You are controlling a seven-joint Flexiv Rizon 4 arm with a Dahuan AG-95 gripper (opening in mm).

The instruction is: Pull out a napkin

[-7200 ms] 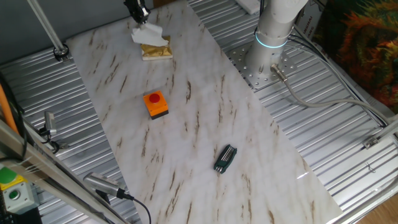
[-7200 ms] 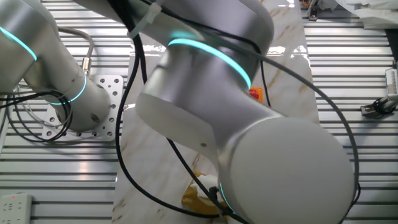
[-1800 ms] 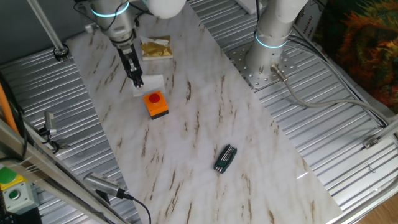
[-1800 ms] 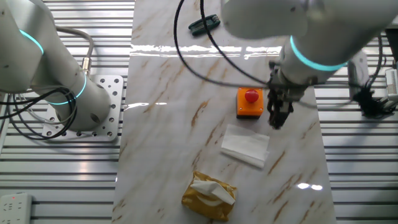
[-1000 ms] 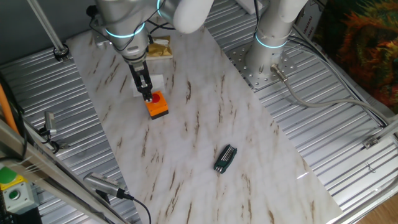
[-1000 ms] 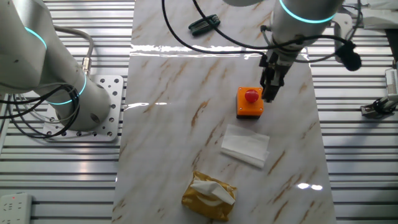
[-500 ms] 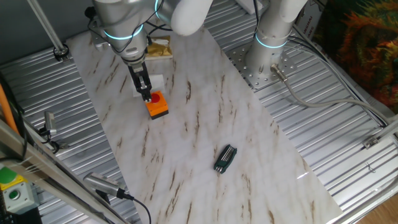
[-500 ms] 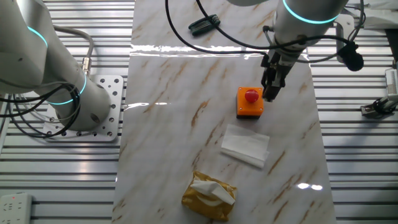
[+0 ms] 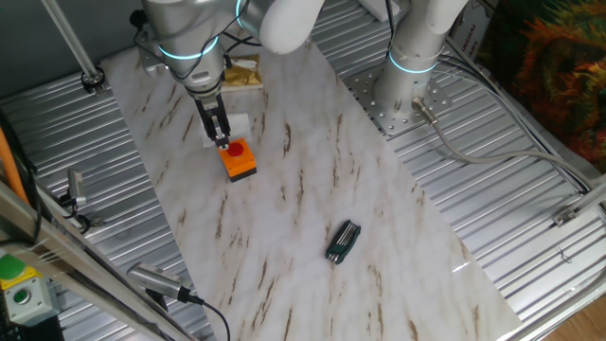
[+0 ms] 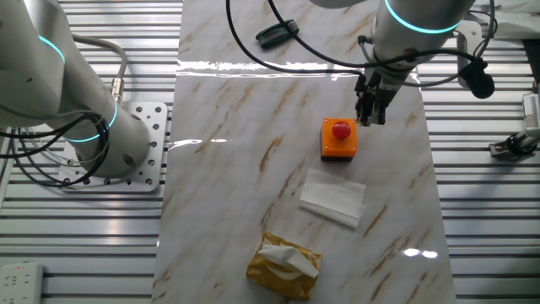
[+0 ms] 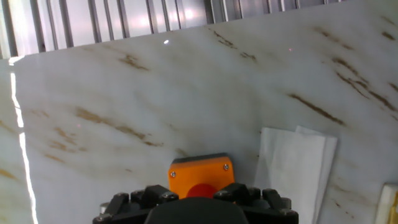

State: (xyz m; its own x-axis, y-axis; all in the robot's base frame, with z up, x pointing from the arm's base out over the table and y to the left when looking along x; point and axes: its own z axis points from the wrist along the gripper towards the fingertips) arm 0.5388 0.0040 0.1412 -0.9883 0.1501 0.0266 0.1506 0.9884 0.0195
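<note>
Marble table (image 10: pixel 219 127): napkin (image 10: pixel 334 196) lies flat, loose, looks flimsy; pinch an edge. Gripper (image 10: pixel 369 114) fingers look open, empty.

Napkin (image 10: pixel 333 197) flat on table, between button box (image 10: pixel 338 139) and tissue pack (image 10: pixel 283 266).

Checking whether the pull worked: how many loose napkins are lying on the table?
1. The napkin lies flat between the orange button box and the tissue pack. Another sheet sticks up from the pack, not loose; more may be hidden inside.
</note>
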